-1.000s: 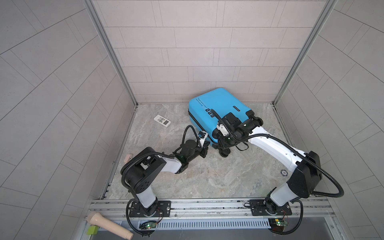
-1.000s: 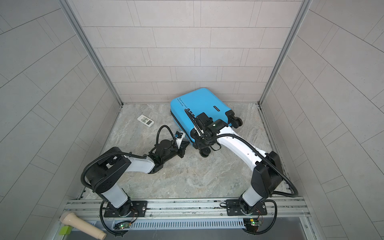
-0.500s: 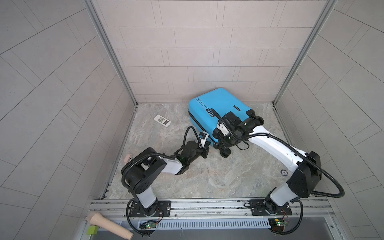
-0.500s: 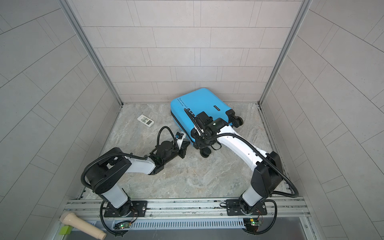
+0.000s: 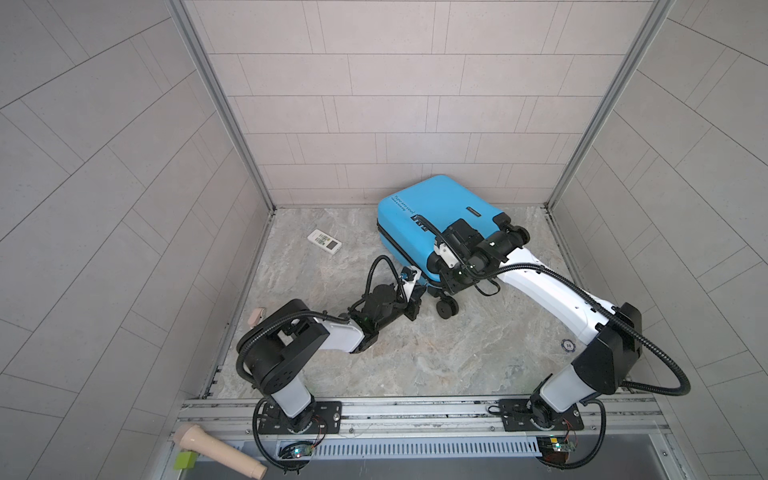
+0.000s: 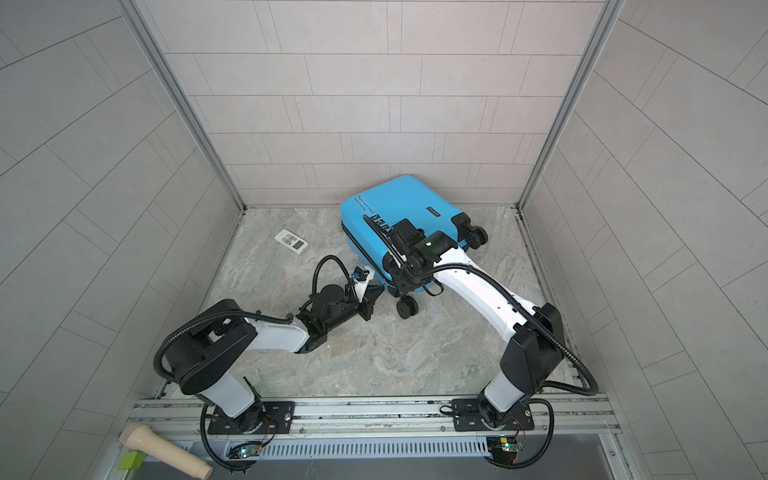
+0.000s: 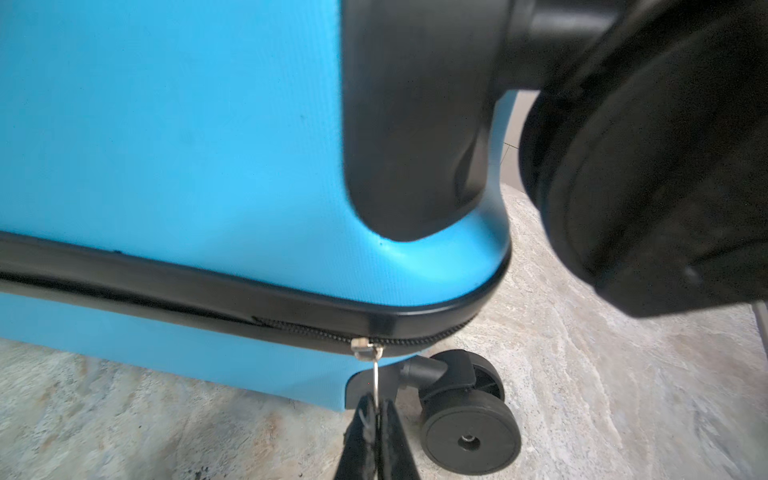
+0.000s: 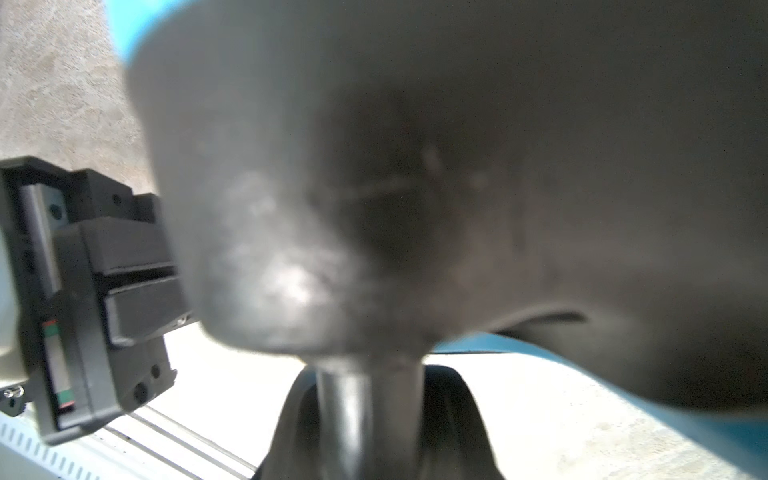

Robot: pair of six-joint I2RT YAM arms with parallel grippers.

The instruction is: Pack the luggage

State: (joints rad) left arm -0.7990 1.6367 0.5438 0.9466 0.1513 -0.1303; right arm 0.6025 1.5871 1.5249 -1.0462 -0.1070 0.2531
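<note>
Presently, left gripper (image 7: 376, 411): closed on the thin zipper pull (image 7: 376, 382), just short of the shell's corner.
Luggage (image 5: 432, 212): laid flat at the back of the floor (image 5: 415, 353), right of centre.
Right gripper (image 8: 370, 440): jaws seen either side of a caster stem (image 8: 370, 386) and judged clamped; the view is blurred.
Risk: the pull may be lost if dragged off the track line, or the slider jammed at the bend.
Change: left gripper a little further right and nearer the front than in the earlier frames.
</note>
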